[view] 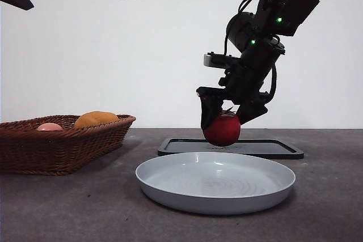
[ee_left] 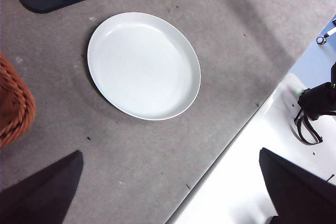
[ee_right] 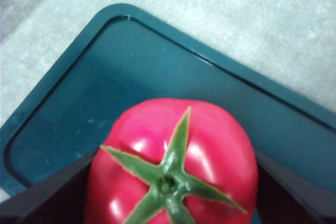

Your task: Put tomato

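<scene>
The glossy red tomato (view: 222, 130) with its green leafy stem (ee_right: 169, 181) sits between the two black jaws of my right gripper (view: 223, 118), which is shut on it. It hangs low over the dark tray (view: 272, 148), and I cannot tell whether it touches the tray floor. In the right wrist view the tomato (ee_right: 210, 145) fills the lower middle, with the tray (ee_right: 79, 103) under it. My left gripper (ee_left: 170, 192) is open and empty, held high over the table near its front edge.
An empty white plate (view: 170, 194) lies in front of the tray, also seen from above (ee_left: 142, 64). At the left, a wicker basket (view: 57, 148) holds an orange-yellow fruit (view: 95, 118) and a small pale pink fruit (view: 49, 126).
</scene>
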Tool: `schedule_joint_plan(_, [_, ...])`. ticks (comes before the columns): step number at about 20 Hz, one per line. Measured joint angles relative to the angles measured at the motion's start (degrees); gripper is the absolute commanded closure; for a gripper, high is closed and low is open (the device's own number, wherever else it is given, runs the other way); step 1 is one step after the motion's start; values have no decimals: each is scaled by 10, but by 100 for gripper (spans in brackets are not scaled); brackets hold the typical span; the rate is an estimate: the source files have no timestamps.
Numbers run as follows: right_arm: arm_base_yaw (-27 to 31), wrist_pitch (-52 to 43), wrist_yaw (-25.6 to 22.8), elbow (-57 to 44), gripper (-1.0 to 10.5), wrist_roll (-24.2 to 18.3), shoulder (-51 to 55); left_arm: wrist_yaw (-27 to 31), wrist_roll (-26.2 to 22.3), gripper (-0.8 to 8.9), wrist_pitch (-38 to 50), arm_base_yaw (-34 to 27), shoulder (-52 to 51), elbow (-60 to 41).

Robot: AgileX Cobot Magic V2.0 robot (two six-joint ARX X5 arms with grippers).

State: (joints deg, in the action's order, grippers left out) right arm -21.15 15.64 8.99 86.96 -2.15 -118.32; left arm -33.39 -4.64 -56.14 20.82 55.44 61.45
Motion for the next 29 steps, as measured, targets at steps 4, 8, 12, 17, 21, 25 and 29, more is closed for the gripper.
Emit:
schedule_joint_plan(4, [2,5,0,0,640,0,-5,0,0,283,0,0,0,0])
schedule_joint_plan(8, [2,19,0,0,522,0,-4,0,0,283,0,0,0,0])
schedule_joint_plan(12, [2,30,0,1,388,0,-4,0,0,283,0,0,0,0])
schedule_joint_plan(17, [2,36,-1,11,382,1,0,0,0,283,0,0,0,0])
schedule_joint_plan(21, [2,106,-6,12,382,5,84,0,0,283,0,0,0,0])
schedule_joint_plan(25, [2,215,0,12,382,3,186,0,0,283,0,0,0,0])
schedule_joint_plan(29, [2,319,31,12,403,0,283,0,0,283,0,0,0,0])
